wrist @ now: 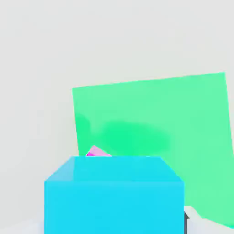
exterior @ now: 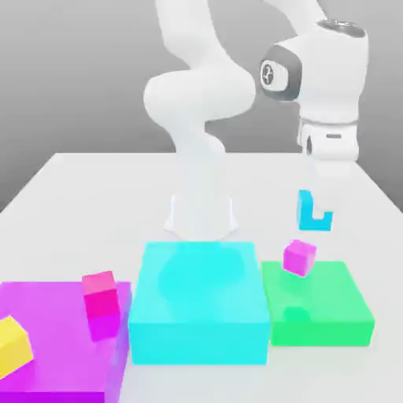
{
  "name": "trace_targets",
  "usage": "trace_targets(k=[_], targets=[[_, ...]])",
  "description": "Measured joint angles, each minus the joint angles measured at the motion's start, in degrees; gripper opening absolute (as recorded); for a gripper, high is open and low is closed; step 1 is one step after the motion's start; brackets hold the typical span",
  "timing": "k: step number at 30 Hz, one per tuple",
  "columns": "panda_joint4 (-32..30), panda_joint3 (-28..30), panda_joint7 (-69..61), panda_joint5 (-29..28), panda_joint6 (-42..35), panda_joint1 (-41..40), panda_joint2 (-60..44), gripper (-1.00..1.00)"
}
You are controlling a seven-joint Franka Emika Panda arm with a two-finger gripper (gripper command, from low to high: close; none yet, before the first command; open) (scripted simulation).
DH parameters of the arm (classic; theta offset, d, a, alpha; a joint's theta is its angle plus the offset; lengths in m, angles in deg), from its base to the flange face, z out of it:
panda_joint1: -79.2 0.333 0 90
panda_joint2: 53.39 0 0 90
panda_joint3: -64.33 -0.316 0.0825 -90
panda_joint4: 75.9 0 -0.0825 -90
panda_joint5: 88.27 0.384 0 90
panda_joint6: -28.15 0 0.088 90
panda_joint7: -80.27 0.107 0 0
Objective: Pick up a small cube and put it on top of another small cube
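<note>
Nearest the exterior view, at its left edge, a small yellow cube (exterior: 13,346) lies tilted on the big magenta block (exterior: 55,334), and farther right on that same block sits a hot-pink cube (exterior: 101,294). Next along, in the middle, is the large cyan block (exterior: 198,303), its top faintly shaded. Right of it, touching or just beside it, lies the flatter green block (exterior: 319,303), with a dark patch of shadow on its top.

All three blocks rest on a pale, matt white table (exterior: 71,181) that runs back to a straight far edge; behind it the room is a plain grey backdrop, darker low down and lighter toward the top.

My arm rises from its base (exterior: 201,216) behind the cyan block and bends over to the exterior view's right, so my gripper (exterior: 316,212) hangs above the green block. My jaws are pinching the small cyan cube (exterior: 314,211), held clear of everything. In my hand view that cyan cube (wrist: 114,194) sits close before the lens, with the green block (wrist: 183,132) below it.

The small violet cube (exterior: 300,256) sits at the far left part of the green block, just under my held cube and apart from it; a sliver of it (wrist: 97,152) peeks past the cyan cube's edge.
</note>
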Motion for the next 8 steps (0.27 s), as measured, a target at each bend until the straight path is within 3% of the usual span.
trace_targets(k=[5,6,8], targets=[[-2.12,-0.93,0.04,0.10,11.31,-0.35,-9.20,-1.00],[-2.37,-1.05,0.09,0.06,12.98,-0.43,-10.62,1.00],[-2.37,-1.05,0.09,0.06,12.98,-0.43,-10.62,1.00]])
